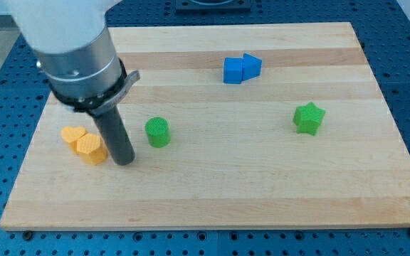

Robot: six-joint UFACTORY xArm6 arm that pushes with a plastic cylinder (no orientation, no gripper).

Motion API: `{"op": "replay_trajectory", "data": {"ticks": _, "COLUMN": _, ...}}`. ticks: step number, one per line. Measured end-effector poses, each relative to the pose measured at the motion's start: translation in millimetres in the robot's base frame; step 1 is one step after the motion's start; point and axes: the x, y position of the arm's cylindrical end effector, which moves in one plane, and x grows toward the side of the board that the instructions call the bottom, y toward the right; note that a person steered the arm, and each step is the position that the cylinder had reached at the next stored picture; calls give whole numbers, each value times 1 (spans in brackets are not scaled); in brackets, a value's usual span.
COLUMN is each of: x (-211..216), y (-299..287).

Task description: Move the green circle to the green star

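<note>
- Cataloguing from the view's left: a yellow block [82, 143], a lumpy shape that may be two pieces pressed together, lies near the wooden board's [212, 199] left edge.
- Our tip [124, 162] stands just beside that yellow block, at its 3 o'clock; whether they touch we cannot tell. We carry no gripper, only the dark rod, so there is nothing to be apart, together or clamped.
- The green circle [158, 132], the piece we are to move, sits near our tip at roughly 2 o'clock from it, apart from the rod.
- A blue block [241, 69], seemingly two pieces joined, lies toward the view's top, at about 1 o'clock from the circle, and off the direct path.
- The green star [309, 117], the destination, rests at about 3 o'clock from the circle, well apart from it, with bare board between.
- Progress, as we judge it: the circle is nowhere near the star. Remaining: bring our tip to the circle's 9 o'clock side, then push it rightward across to the star.
</note>
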Motion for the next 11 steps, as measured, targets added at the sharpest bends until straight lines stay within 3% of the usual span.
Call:
{"op": "replay_trajectory", "data": {"ticks": 2, "x": -33, "y": 10}}
{"op": "replay_trajectory", "data": {"ticks": 4, "x": -61, "y": 179}}
{"op": "replay_trajectory", "data": {"ticks": 5, "x": -65, "y": 213}}
{"op": "replay_trajectory", "data": {"ticks": 7, "x": -45, "y": 142}}
{"op": "replay_trajectory", "data": {"ticks": 9, "x": -19, "y": 172}}
{"op": "replay_trajectory", "data": {"ticks": 11, "x": -45, "y": 223}}
